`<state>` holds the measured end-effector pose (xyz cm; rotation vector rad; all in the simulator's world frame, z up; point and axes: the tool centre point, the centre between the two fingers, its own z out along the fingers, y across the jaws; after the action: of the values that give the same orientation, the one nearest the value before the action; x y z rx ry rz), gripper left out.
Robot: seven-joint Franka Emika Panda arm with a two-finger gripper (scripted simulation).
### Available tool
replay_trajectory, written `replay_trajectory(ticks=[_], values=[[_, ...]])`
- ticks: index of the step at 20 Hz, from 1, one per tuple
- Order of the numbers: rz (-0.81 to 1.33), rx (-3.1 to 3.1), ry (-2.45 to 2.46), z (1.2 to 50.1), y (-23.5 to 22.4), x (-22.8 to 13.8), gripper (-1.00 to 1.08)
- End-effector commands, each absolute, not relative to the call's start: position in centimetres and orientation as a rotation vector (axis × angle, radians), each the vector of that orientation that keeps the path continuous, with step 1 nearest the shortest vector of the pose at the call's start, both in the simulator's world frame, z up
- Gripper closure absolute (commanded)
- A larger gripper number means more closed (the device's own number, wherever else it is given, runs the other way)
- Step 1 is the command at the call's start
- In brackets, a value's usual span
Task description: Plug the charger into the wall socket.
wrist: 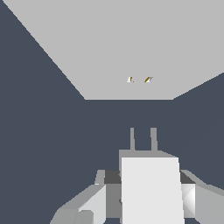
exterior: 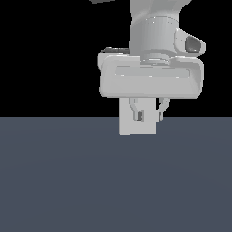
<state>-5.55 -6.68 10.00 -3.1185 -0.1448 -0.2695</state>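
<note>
Dark slate-blue counter (exterior: 59,181) fills the lower half of the exterior view, with plain black behind it. Over its far edge hangs the arm's wrist, and below that the claw (exterior: 149,114), whose two thin fingers (exterior: 137,111) reach down in front of a pale upright plate — the wall socket (exterior: 129,128). The wrist view gives the clearer account: the claw is clenched on the charger (wrist: 151,188), an off-white block gripped between the pads (wrist: 189,197) on its two sides, with its two thin prongs (wrist: 132,139) pointing forward toward the socket plate (wrist: 109,39). Two small slots (wrist: 130,79) show near the plate's nearer edge in that view, and a band of bare counter lies between the prong tips and the plate, so the charger is apart from the socket, not yet entered. My judgement is that the grasp and carry are done and the approach and alignment step is in hand. The prongs seem close to lined up with the slots — the pair of prongs and the pair of slots sit nearly in the same line, though the slots look set slightly closer together from this angle, and I cannot tell how true the height match is. The next move calls for a straight, level advance along the prong axis with the grip kept firm, correcting any small sideways offset before the tips reach the plate, since a tilted block would meet the face instead of the slots.
</note>
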Motion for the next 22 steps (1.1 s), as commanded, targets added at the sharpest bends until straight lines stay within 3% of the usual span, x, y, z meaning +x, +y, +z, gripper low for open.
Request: replay_trajectory(ticks=[1, 9, 22], values=[[-0.269, -3.118, -0.148, 10.0, -6.7, -5.5, 1.08], [-0.269, -3.118, -0.147, 10.0, -6.6, -4.8, 1.08], [-0.269, -3.119, -0.148, 10.0, -6.2, -0.7, 1.08]])
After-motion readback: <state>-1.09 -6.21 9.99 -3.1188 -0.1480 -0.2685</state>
